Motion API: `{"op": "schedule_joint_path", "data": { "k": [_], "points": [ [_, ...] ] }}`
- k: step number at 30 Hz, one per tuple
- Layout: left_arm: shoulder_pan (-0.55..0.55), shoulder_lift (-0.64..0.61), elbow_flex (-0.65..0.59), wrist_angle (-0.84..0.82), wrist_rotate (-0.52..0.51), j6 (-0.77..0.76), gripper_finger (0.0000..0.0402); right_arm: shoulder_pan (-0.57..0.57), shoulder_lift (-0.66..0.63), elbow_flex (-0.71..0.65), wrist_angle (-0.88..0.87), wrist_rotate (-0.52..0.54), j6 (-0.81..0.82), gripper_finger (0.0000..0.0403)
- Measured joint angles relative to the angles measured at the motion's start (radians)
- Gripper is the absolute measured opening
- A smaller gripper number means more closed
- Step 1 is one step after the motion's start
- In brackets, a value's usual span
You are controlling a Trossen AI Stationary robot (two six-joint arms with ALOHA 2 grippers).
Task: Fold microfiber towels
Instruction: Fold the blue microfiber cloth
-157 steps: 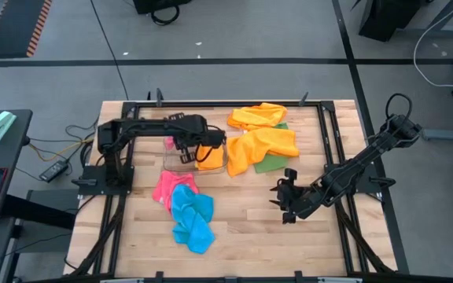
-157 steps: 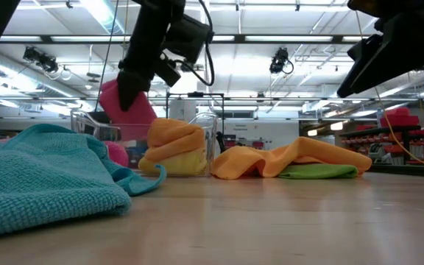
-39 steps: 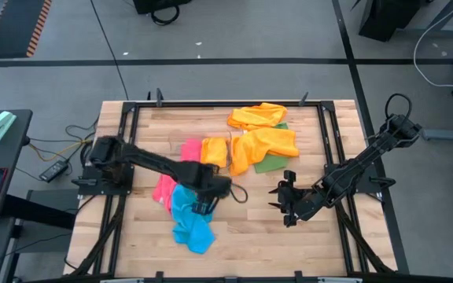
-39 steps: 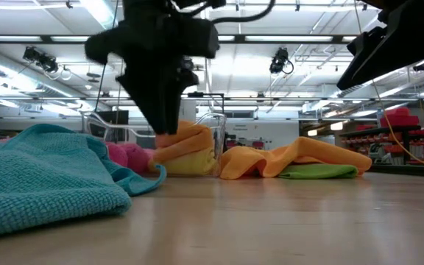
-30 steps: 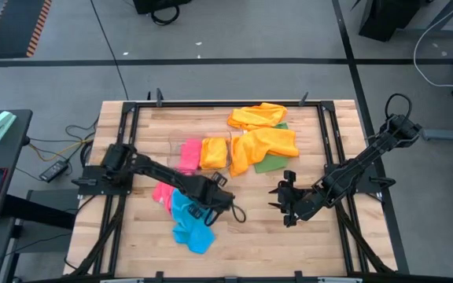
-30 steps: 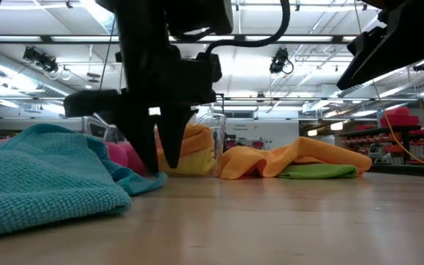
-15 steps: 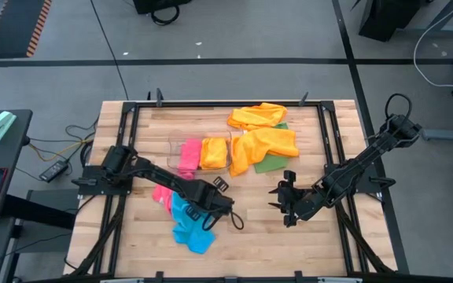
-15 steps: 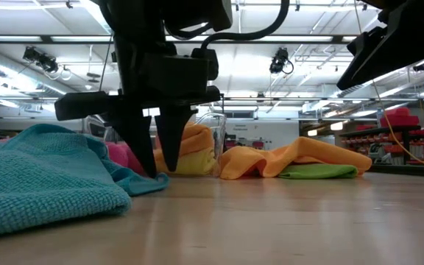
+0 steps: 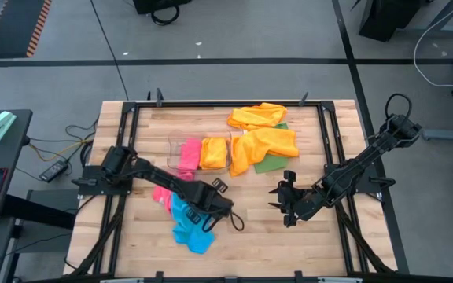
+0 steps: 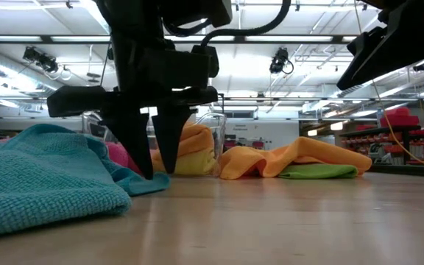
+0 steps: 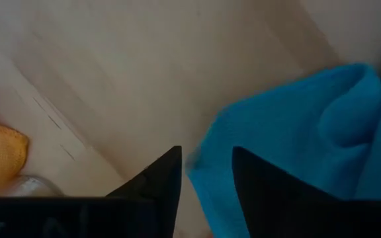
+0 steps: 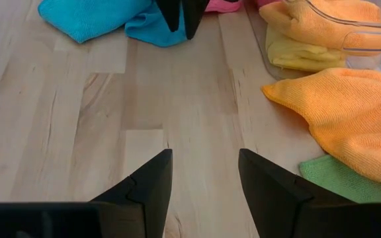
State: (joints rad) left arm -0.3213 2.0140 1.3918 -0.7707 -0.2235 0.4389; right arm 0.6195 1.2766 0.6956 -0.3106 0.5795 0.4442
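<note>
Blue towel (image 9: 190,222) crumpled, nubby microfiber, table's (image 9: 250,228) near-left; left gripper (image 10: 152,174) fingers apart at its edge; right gripper (image 12: 202,173) open, empty.

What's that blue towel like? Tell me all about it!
The blue towel is a bright turquoise cloth with a nubbly, fuzzy weave. It is not folded: it lies crumpled in soft humps on the wooden table, near the front on the left side. Its far end touches the pink towel. The left gripper stands over its corner, one finger on each side of the cloth edge with a gap between them; no grip can be seen yet.
</note>
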Motion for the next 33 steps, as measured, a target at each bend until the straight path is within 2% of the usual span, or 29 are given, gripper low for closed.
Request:
{"op": "schedule_joint_path", "data": {
  "k": [7, 13, 19, 28, 33],
  "points": [
    [-0.009, -0.007, 0.019, -0.003, 0.001, -0.053, 0.0174, 0.0, 0.0, 0.0, 0.002, 0.0, 0.0, 0.0182],
    [-0.003, 0.002, 0.002, 0.004, 0.0, -0.002, 0.0168, 0.0, 0.0, 0.0, 0.004, 0.0, 0.0, 0.0182],
    [-0.001, 0.002, -0.025, 0.028, -0.026, 0.026, 0.0144, 0.0, 0.0, -0.005, 0.013, 0.0, 0.0, 0.0182],
    [0.0, 0.002, -0.025, 0.036, -0.042, 0.029, 0.0086, -0.002, 0.0, -0.085, 0.116, 0.0, -0.011, 0.0182],
    [-0.001, 0.002, -0.025, 0.038, -0.106, 0.025, 0.0046, -0.002, 0.0, -0.088, 0.121, 0.0, -0.017, 0.0182]
  ]
}}
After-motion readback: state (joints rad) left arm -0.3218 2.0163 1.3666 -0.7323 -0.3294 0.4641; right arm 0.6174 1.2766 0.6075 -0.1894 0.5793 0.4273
